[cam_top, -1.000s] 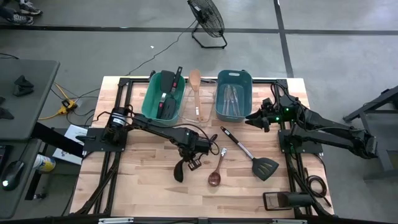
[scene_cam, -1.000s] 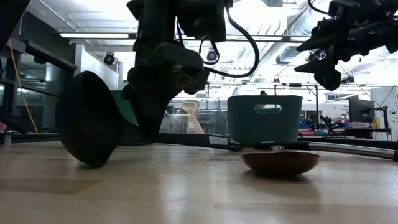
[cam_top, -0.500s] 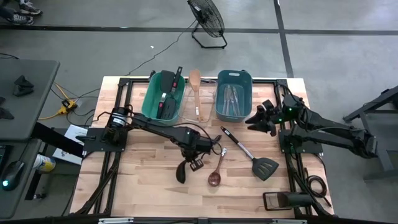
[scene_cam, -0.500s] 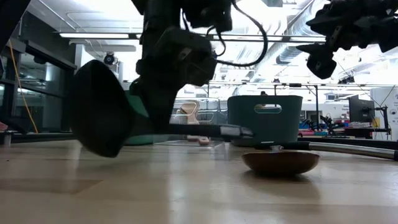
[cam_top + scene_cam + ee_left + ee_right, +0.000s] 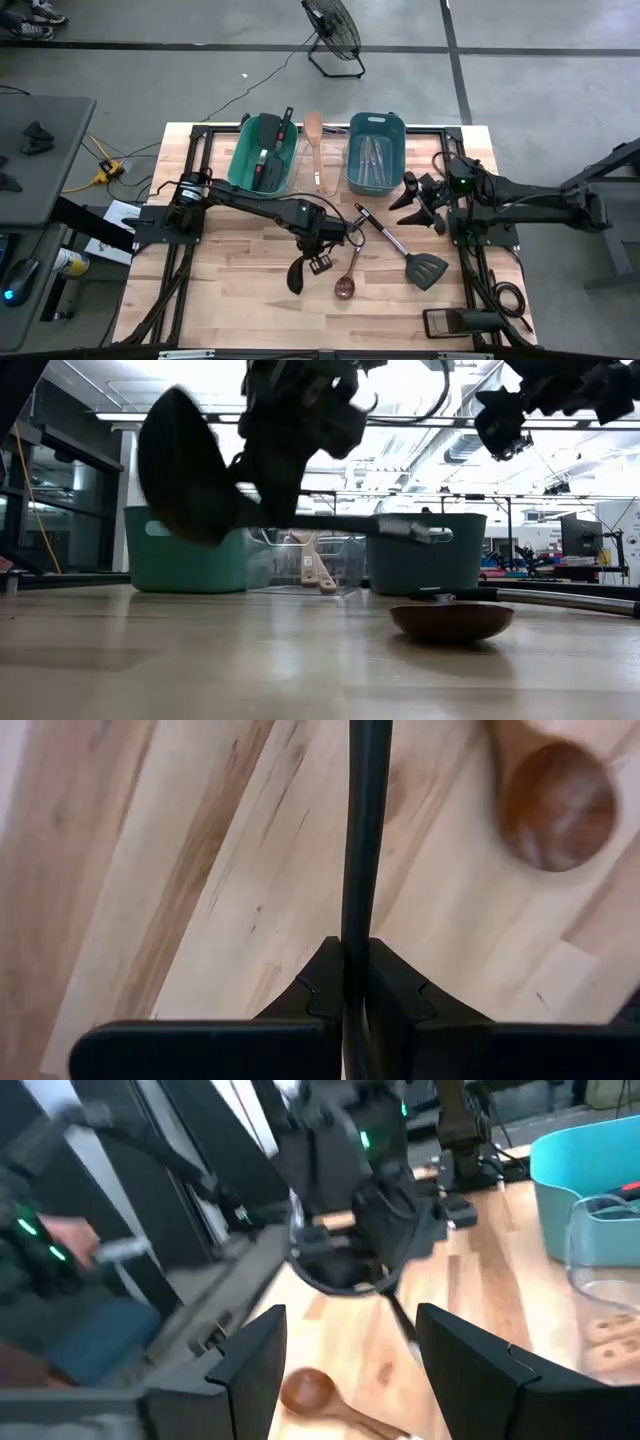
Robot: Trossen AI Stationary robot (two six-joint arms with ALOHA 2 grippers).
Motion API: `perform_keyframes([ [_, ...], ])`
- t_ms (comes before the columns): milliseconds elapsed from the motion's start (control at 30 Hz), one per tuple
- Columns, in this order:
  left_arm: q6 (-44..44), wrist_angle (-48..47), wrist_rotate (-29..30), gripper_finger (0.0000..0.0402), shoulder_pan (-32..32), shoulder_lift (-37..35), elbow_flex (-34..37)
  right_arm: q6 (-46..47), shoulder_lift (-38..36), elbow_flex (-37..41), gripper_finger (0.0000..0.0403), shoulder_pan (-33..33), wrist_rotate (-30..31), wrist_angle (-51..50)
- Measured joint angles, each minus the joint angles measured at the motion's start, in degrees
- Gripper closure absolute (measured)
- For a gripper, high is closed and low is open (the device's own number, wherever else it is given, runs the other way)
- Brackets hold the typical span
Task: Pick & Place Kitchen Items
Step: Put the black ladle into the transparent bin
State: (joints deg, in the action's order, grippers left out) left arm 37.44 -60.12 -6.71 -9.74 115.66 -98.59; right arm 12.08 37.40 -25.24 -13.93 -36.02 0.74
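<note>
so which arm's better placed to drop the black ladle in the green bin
Left. The left gripper is shut on the black ladle, lifted off the table, near the green bin. The right gripper hangs open, empty, by the blue bin.

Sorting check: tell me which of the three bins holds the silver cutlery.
The blue rectangular bin, the one nearest the right arm. The green bin holds black and red-handled utensils; the clear bin between them holds a wooden spoon.

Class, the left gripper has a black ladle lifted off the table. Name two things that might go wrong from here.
1. The left gripper pinches the black ladle at its neck, with the long handle sticking out, so it might swing or slip.
2. The wooden spoon lies right beside it; a low swing may knock it.
The right gripper waits, open, near the blue bin.
</note>
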Motion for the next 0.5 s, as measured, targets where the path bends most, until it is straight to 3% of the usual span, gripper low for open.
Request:
perform_keyframes([
  [167,-0.16,-3.18,1.45,0.0387,0.02,-0.11,-3.34,-11.13,6.65,-5.85,0.0188,4.04,3.97,-8.79],
  [300,-0.16,-4.78,1.96,0.0387,0.02,-0.11,-5.19,-22.01,12.16,-10.24,0.0187,7.99,10.96,-17.58],
  [500,-0.14,-5.22,1.94,0.0387,-0.02,-0.11,-5.33,-30.26,19.3,-14.14,0.0157,12.48,19.84,-20.2],
])
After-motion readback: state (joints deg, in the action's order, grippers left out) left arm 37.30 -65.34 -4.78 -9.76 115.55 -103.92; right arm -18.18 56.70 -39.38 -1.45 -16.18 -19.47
